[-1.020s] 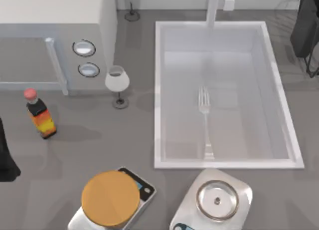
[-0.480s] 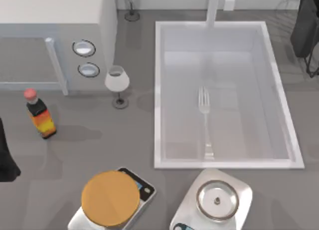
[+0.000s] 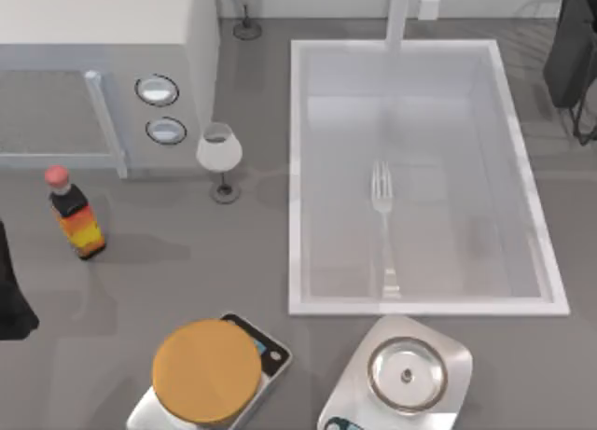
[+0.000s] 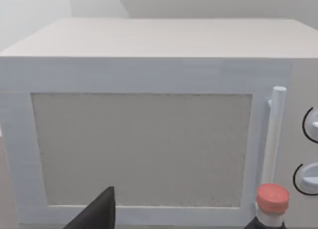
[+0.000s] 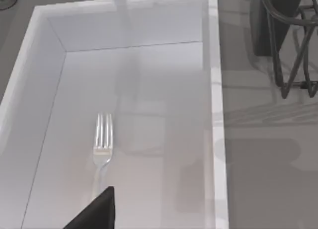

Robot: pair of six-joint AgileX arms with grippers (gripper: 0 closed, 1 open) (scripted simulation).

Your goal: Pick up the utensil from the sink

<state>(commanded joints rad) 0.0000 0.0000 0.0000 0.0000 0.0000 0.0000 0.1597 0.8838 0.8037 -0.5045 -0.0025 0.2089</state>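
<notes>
Microwave (image 4: 149, 124) is filling the parked left arm's camera, and I can't tell that gripper's state. Fork (image 3: 382, 227) is lying flat mid-sink (image 3: 424, 308), same as a second ago, so the pickup isn't happening yet; right gripper's opening, can't tell either.

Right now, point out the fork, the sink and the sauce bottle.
fork (image 3: 382, 227), top view, on its thin handle just below the tines.
sink (image 3: 424, 307), top view, on the white rim nearest the scales.
sauce bottle (image 3: 76, 222), top view, on its orange and yellow label.
</notes>
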